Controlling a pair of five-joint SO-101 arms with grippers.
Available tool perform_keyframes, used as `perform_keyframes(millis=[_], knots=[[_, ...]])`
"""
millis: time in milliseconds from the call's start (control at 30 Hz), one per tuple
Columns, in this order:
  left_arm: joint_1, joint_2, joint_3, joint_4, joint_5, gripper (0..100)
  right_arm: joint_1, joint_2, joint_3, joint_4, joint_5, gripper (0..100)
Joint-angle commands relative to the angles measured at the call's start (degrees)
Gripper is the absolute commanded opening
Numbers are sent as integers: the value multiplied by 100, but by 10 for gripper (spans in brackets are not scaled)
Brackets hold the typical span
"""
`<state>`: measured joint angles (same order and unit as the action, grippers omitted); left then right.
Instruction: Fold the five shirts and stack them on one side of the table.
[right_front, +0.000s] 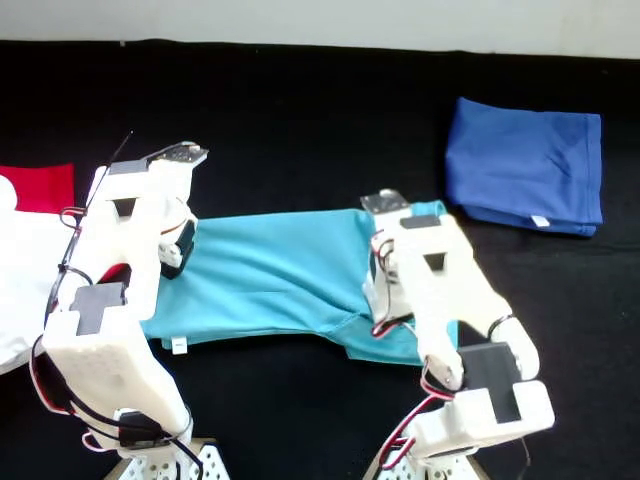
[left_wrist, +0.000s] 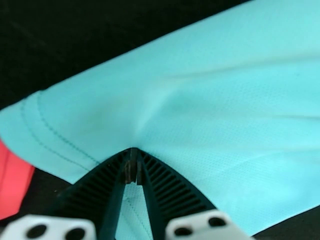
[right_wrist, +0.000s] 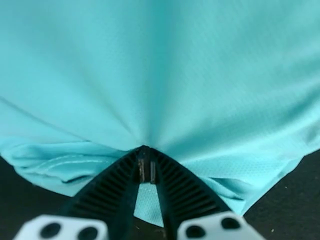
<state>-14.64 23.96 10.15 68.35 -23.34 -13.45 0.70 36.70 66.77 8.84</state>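
Black table (right_front: 300, 110) — left gripper (left_wrist: 132, 169) and right gripper (right_wrist: 146, 166), bent low, each pinch the teal shirt (right_front: 270, 275).

Spread teal shirt (right_front: 270, 280), folded blue shirt (right_front: 525, 170)

A black table surface (right_front: 300, 130) spans the whole scene, matte and dark from the near edge to the far one. Beyond its far edge runs a pale wall (right_front: 400, 25), a light strip from left to right, widening slightly toward the right.
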Motion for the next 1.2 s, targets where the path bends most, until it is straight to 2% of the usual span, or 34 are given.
perform_keyframes(millis=[0, 367, 733, 1000, 1167], knots=[[-57, 57, 22, -97, 53, 9, -57, -163, 295, 4, -26, 5], [-57, 57, 22, -97, 53, 9, -40, -215, 303, 163, -26, 5], [-57, 57, 22, -97, 53, 9, -57, -2747, 1473, 127, -26, 5], [-57, 57, 22, -97, 53, 9, -57, -3002, 1930, 233, -18, 5], [-57, 57, 22, -97, 53, 9, -13, -3187, 1376, 901, 598, 5]])
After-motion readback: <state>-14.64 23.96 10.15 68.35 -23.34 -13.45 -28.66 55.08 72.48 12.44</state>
